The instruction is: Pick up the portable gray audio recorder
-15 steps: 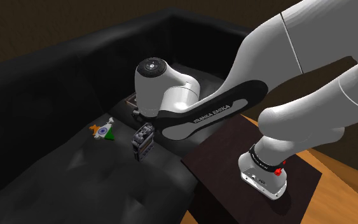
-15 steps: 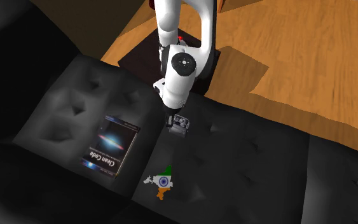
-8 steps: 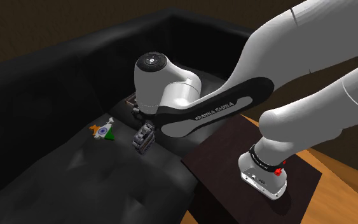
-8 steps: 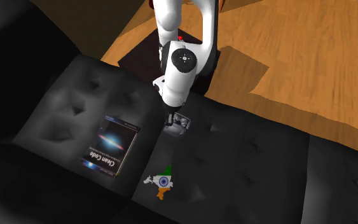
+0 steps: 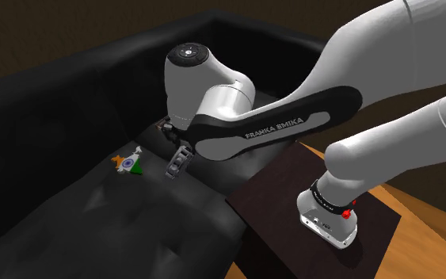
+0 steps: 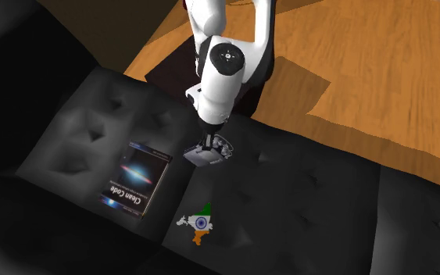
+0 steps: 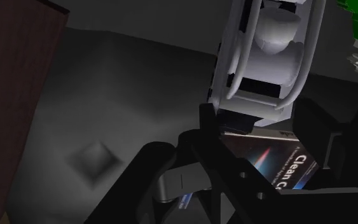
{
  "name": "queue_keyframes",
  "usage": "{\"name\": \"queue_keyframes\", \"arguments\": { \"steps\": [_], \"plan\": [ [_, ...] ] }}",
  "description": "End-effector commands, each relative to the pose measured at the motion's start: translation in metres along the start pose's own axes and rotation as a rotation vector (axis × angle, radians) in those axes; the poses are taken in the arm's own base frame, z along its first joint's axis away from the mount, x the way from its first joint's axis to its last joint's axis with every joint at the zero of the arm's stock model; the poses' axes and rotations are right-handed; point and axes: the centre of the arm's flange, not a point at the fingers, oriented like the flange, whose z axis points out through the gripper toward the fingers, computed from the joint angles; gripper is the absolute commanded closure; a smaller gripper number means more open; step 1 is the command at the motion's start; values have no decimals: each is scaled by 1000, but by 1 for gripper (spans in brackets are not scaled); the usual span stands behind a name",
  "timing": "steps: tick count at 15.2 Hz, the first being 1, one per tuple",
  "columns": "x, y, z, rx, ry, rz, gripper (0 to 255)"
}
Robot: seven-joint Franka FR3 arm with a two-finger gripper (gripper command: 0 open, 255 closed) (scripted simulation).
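The grey audio recorder (image 6: 207, 153) has rounded metal guard bars at one end. It hangs tilted just above the black sofa seat (image 6: 312, 203). My gripper (image 6: 209, 143) is shut on the recorder's upper end. In the shoulder view the recorder (image 5: 178, 162) slants below the gripper (image 5: 173, 141), under the arm's white wrist. The wrist view has the recorder (image 7: 266, 51) clasped between both black fingers (image 7: 210, 124), with my gripper (image 7: 260, 114) closed on its upper end.
A "Clean Code" book (image 6: 136, 180) lies flat on the seat toward the second exterior view's left. A small India-shaped flag piece (image 6: 198, 221) lies nearer the sofa back. The dark stand (image 5: 292, 198) sits beside the sofa. Wood floor (image 6: 351, 55) lies beyond.
The wrist has risen and swung, and the recorder has tipped from upright to slanted, moving along with the gripper. The book and the flag piece stayed put.
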Motion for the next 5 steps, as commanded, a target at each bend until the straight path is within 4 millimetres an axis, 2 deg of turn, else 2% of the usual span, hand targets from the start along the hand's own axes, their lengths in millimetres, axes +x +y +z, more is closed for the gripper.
{"name": "queue_keyframes", "arguments": {
  "steps": [1,3,5],
  "plan": [
    [2,-1,-11,1,0,0,255],
    [4,-2,-21,1,0,0,255],
    [4,-3,-22,1,0,0,255]
  ]
}}
